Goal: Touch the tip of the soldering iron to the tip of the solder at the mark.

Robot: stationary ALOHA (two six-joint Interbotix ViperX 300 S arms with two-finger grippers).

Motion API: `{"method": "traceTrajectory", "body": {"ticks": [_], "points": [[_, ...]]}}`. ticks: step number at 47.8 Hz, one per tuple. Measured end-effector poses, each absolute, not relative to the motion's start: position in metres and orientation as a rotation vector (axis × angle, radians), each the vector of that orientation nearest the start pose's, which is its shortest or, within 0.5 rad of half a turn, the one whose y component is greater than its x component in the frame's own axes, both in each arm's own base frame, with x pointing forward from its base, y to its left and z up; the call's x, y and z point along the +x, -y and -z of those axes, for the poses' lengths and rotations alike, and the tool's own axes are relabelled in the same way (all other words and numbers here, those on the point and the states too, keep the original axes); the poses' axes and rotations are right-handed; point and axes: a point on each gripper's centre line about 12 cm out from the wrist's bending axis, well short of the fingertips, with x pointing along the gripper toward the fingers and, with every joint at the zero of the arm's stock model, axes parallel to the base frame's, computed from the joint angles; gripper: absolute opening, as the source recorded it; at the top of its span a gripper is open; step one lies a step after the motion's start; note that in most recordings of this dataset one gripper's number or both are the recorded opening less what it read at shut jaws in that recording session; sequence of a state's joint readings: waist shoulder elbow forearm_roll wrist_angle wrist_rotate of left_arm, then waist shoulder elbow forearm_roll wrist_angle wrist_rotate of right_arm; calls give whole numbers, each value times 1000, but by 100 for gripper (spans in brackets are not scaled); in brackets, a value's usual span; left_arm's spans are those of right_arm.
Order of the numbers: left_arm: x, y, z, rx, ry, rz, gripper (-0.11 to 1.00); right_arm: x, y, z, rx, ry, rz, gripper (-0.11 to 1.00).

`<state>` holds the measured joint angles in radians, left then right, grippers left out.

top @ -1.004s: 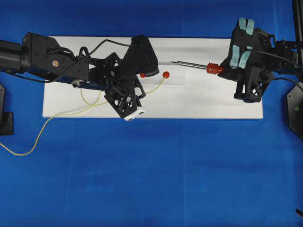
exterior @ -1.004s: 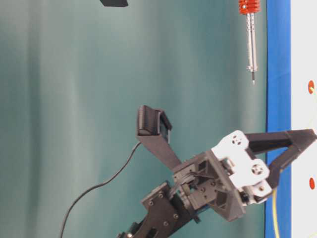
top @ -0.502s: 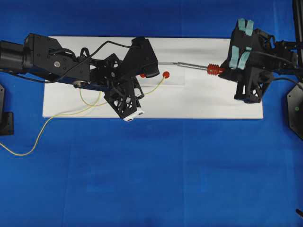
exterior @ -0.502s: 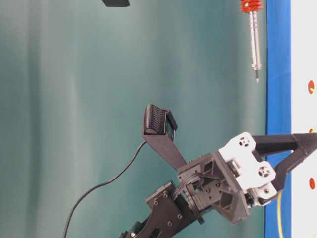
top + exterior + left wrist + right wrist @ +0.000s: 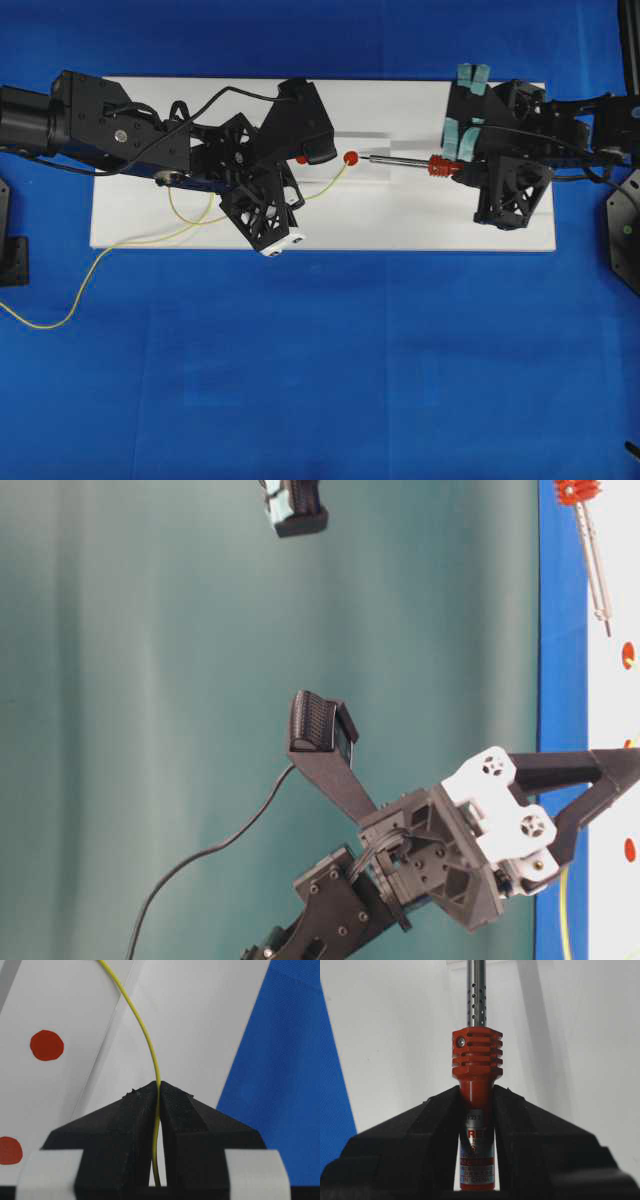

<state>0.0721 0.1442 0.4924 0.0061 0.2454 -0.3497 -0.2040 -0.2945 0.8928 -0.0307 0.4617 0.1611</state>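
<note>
The soldering iron (image 5: 400,161) lies level over the white board, its red ribbed handle (image 5: 476,1059) clamped in my shut right gripper (image 5: 452,166) (image 5: 476,1106). Its dark tip sits just right of the red mark (image 5: 350,158), very close to it. In the table-level view the iron (image 5: 593,560) hangs slightly above the mark (image 5: 628,656). My left gripper (image 5: 292,197) (image 5: 158,1091) is shut on the yellow solder (image 5: 328,184) (image 5: 145,1030). The solder's free end reaches the red mark.
The white board (image 5: 450,225) lies on a blue cloth. A second red mark (image 5: 302,159) shows partly under the left arm. The solder's loose length (image 5: 100,262) trails off the board's left front. Black mounts (image 5: 625,230) stand at the table edges.
My right gripper has moved down with the iron, lowering its tip to just beside the mark. The left arm has barely moved.
</note>
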Motion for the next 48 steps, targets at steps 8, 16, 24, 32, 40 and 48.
{"method": "traceTrajectory", "body": {"ticks": [8, 16, 24, 32, 40, 48], "points": [[418, -31, -146, -353, -858, -221, 1, 272, 58, -155, 224, -1057, 268, 6], [420, -31, -149, -353, -852, -220, 1, 273, 58, -152, 223, -1068, 268, 6], [421, -31, -151, -354, -848, -220, 1, 275, 58, -151, 223, -1066, 268, 6], [421, -31, -151, -357, -850, -221, 1, 275, 58, -151, 223, -1065, 268, 6], [421, -31, -151, -359, -856, -223, 1, 275, 58, -151, 223, -1066, 268, 6], [422, -31, -152, -359, -853, -223, 1, 275, 59, -151, 223, -1062, 267, 6]]}}
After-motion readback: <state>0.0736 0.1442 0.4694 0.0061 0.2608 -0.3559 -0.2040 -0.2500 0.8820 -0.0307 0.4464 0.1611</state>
